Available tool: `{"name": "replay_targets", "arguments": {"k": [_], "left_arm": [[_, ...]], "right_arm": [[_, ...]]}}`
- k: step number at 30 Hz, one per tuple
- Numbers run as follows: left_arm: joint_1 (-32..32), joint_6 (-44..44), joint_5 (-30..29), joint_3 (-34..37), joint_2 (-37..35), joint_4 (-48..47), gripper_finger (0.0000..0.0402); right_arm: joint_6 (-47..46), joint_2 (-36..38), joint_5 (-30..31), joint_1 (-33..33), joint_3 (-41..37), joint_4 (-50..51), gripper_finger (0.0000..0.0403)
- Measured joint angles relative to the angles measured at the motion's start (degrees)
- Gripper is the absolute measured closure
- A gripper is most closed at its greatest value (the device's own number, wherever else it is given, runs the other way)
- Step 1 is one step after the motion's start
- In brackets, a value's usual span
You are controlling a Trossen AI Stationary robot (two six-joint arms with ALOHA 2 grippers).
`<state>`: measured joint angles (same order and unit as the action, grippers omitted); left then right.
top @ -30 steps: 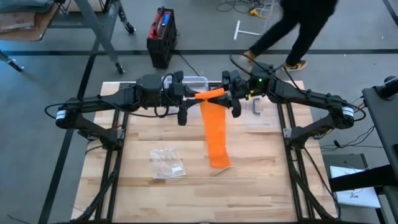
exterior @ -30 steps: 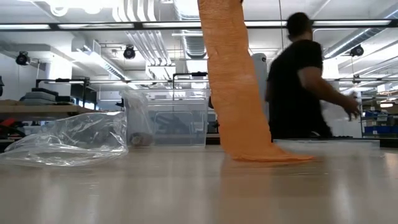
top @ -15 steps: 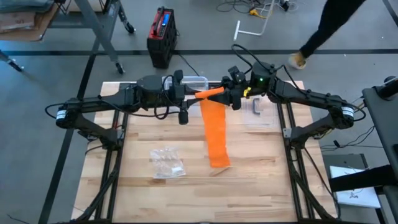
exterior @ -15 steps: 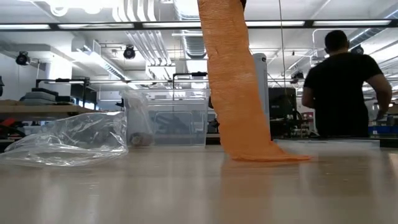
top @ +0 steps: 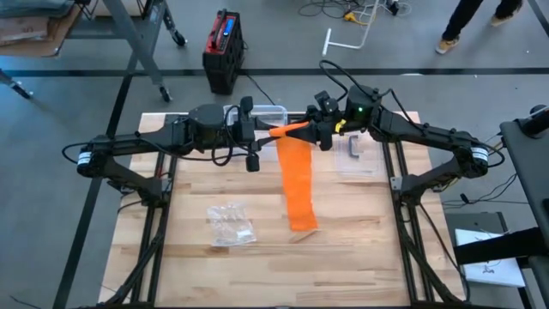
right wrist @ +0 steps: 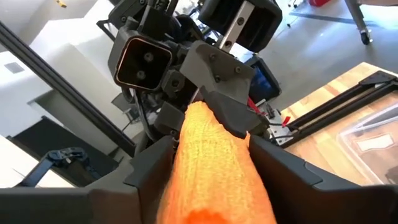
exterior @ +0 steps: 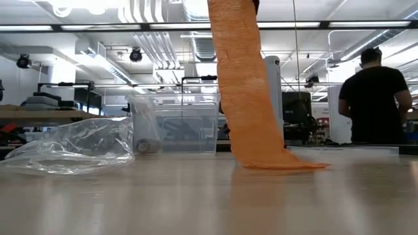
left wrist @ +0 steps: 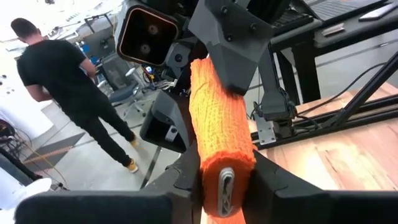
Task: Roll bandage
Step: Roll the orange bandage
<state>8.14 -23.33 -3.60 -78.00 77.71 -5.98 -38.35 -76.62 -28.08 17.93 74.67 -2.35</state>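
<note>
Your two arms meet nose to nose above the far middle of the tabletop [top: 360, 240], and the orange bandage [top: 297, 184] is strung between them. The left gripper [top: 268, 130] has its jaws clamped on one end of the rolled part, as the left wrist view shows plainly [left wrist: 219, 155]. The right gripper [top: 319, 129] has its jaws on either side of the other end of the roll [right wrist: 211, 162]; whether they pinch it or only flank it, I cannot tell. From the roll the loose tail hangs down, its end lying flat on the wood [exterior: 274, 163]. A crumpled clear bag [top: 230, 225] lies to the left, well apart. A clear plastic bin [exterior: 183, 127] sits behind, and a person [exterior: 375, 98] stands beyond.
</note>
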Motion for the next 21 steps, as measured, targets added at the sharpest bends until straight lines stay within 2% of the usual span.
{"name": "replay_targets", "arguments": {"k": [5,9,14,21], "left_arm": [[0.0,0.3,0.0,0.0,0.0,0.0,0.0326],[0.0,5.2,0.2,0.0,0.0,-0.2,0.0312],[0.1,13.0,5.7,0.0,-0.1,-0.7,0.0275],[0.7,22.9,13.3,0.0,-0.4,0.2,0.0205]], "right_arm": [[2.2,0.0,0.0,0.0,0.0,0.0,0.0247],[8.3,0.0,-0.1,0.0,0.0,0.0,0.0280],[17.0,0.0,-1.0,-0.1,0.0,-0.2,0.0298],[26.6,0.1,-1.4,-0.2,0.0,-0.1,0.0297]]}}
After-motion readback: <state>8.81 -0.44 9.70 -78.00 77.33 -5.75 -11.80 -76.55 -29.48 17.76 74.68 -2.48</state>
